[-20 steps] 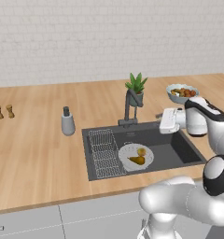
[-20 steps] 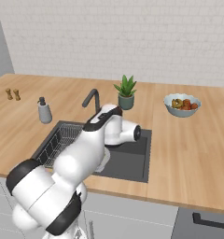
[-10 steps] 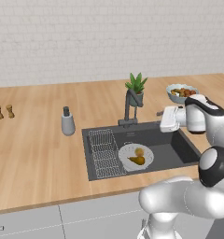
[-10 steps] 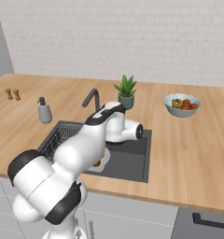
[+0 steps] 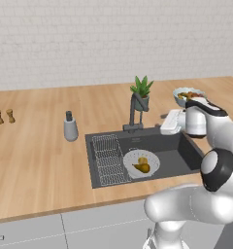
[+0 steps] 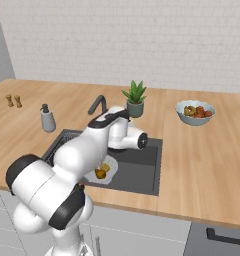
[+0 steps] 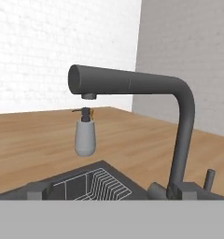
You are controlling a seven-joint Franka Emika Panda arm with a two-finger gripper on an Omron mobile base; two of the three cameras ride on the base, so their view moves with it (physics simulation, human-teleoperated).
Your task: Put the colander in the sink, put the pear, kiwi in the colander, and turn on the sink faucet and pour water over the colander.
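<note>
The white arm's two-finger gripper [image 5: 163, 128] hangs level over the right part of the large dark grey rectangular recessed sink [image 5: 185, 154], jaws spread to their widest and empty, pointing left toward the dark grey slim gooseneck sink faucet [image 5: 134, 110]. That is the relation the next move seems to turn on: in the hand view the faucet [image 7: 179, 135] stands straight ahead, its upright stem running vertically, the matte cylindrical spout reaching off horizontally over the basin, and a short stub of a lever [image 7: 208, 179] rising at the base just right of the stem. No water shows at the spout. The white round shallow perforated colander [image 5: 141, 163] already sits in the sink beside the thin wire rack [image 5: 108, 160], with the brownish-yellow teardrop pear [image 5: 142, 168] and the yellowish-green kiwi [image 5: 143, 160] lying inside it, touching or nearly so. The smooth grey soap dispenser bottle [image 5: 70, 128] stands on the wood-grain counter [image 5: 36, 146] to the left of the sink, a spiky potted plant [image 5: 142, 91] behind the faucet, and a grey-blue fruit bowl [image 5: 187, 95] far right.
</note>
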